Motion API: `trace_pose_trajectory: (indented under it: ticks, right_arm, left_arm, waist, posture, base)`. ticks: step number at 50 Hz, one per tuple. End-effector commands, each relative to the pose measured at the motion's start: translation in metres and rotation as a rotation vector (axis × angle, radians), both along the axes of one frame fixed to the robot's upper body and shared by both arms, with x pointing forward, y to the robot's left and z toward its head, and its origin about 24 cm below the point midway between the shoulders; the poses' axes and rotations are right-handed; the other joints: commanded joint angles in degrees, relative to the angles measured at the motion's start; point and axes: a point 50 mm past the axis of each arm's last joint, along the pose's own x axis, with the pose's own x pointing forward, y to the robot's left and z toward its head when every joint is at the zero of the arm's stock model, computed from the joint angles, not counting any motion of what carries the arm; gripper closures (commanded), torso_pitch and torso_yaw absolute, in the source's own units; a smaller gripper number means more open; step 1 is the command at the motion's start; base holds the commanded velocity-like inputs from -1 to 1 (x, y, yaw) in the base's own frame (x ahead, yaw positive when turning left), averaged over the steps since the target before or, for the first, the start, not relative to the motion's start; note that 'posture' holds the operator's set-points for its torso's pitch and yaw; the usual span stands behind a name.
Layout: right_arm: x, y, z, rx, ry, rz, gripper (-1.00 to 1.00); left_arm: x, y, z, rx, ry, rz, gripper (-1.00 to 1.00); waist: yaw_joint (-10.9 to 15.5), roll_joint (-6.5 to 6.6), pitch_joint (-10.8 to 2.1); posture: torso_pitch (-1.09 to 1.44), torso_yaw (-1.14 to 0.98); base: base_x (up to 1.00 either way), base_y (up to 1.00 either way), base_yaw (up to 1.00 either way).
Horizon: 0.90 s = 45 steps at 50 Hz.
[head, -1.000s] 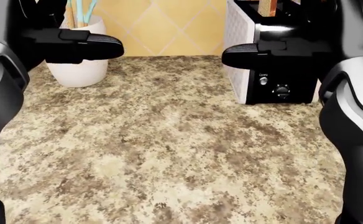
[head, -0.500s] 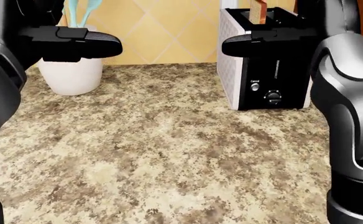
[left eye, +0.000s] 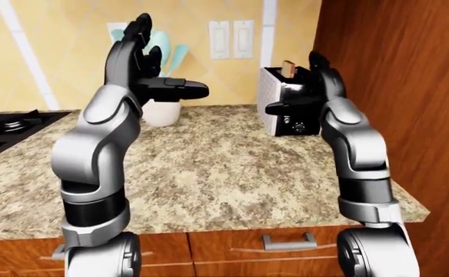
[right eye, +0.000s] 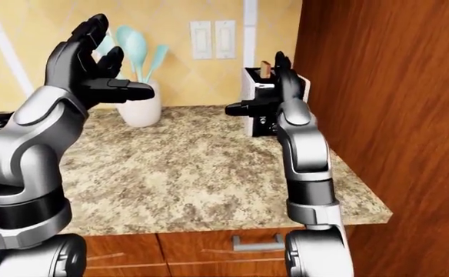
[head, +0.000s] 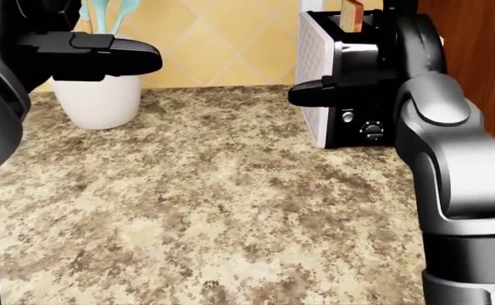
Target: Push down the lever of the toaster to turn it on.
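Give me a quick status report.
Both hands open: left hand raised clear, right hand at toaster. Lever hidden, toast up. Nothing blocking.

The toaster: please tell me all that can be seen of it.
The toaster stands upright on the speckled counter beside a wooden wall. Its side is white and textured, its end panel glossy black with a round button and a knob. A slice of bread sticks up from a slot. The right hand covers the lever area.

Right hand (right eye: 274,86) against toaster (right eye: 260,101)
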Motion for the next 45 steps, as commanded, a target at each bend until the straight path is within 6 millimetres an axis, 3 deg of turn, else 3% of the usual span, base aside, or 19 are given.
trace_pose_trajectory:
  ticks: [1,33,45]
  right_arm:
    - [-0.001,0.001,0.023,-0.008,-0.101,0.000,-1.00]
    - [0.025,-0.020,-0.001,-0.015,-0.045,-0.075,-1.00]
    - [0.034,-0.025,0.000,-0.001,-0.040,-0.089,-1.00]
  left_arm:
    - [-0.005,0.000,0.018,-0.004,-0.086,0.002,-1.00]
    - [-0.005,-0.002,0.017,0.003,-0.085,-0.001,-1.00]
    - [-0.005,-0.002,0.018,0.004,-0.088,-0.004,-1.00]
  waist:
    - [0.0,-0.02,-0.69]
    - [0.1,0.07,-0.82]
    - [0.0,0.06,-0.84]
  posture:
    - [-0.41,0.00]
    - [-0.41,0.00]
    - [-0.41,0.00]
  base:
    - [0.00,0.00,0.00]
    - [0.00,0.00,0.00]
    - [0.00,0.00,0.00]
